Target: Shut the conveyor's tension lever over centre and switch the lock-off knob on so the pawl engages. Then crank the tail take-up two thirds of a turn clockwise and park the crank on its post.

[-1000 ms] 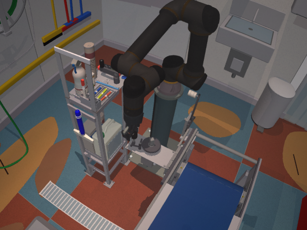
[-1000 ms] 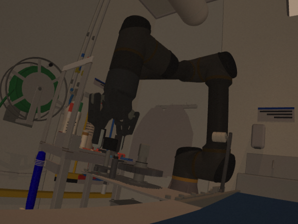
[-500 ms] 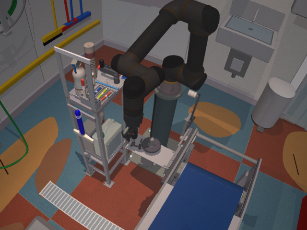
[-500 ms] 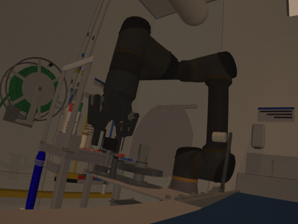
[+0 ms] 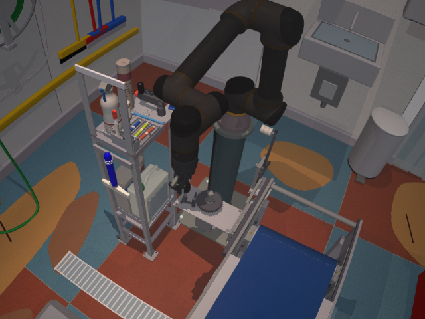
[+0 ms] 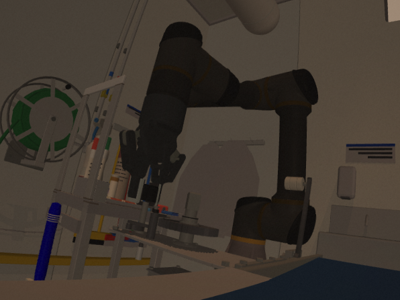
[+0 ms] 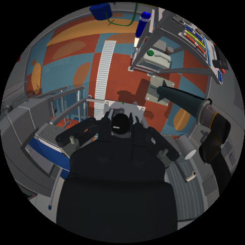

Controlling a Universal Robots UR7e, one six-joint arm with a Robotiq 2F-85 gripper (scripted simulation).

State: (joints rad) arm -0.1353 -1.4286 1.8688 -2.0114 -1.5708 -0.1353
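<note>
On the small plate at the conveyor's tail end, a black lock-off knob (image 7: 120,124) with a white index mark stands beside the toothed ratchet wheel (image 5: 209,202). My gripper (image 5: 181,187) is straight above the knob, with its fingers closed on either side of it in the wrist camera. The tension lever (image 5: 268,151), a thin bar with a white roller handle (image 6: 294,183), rises upright at the conveyor frame's corner to the right. The crank (image 5: 151,97), black with a red end, lies on the rack's top shelf behind my arm.
The metal rack (image 5: 118,154) stands close to the left of the plate, holding bottles, markers and a canister. The arm's pedestal (image 5: 226,161) is just behind the wheel. The blue belt (image 5: 274,278) runs forward to the right, and a floor grate (image 5: 103,288) lies to the left.
</note>
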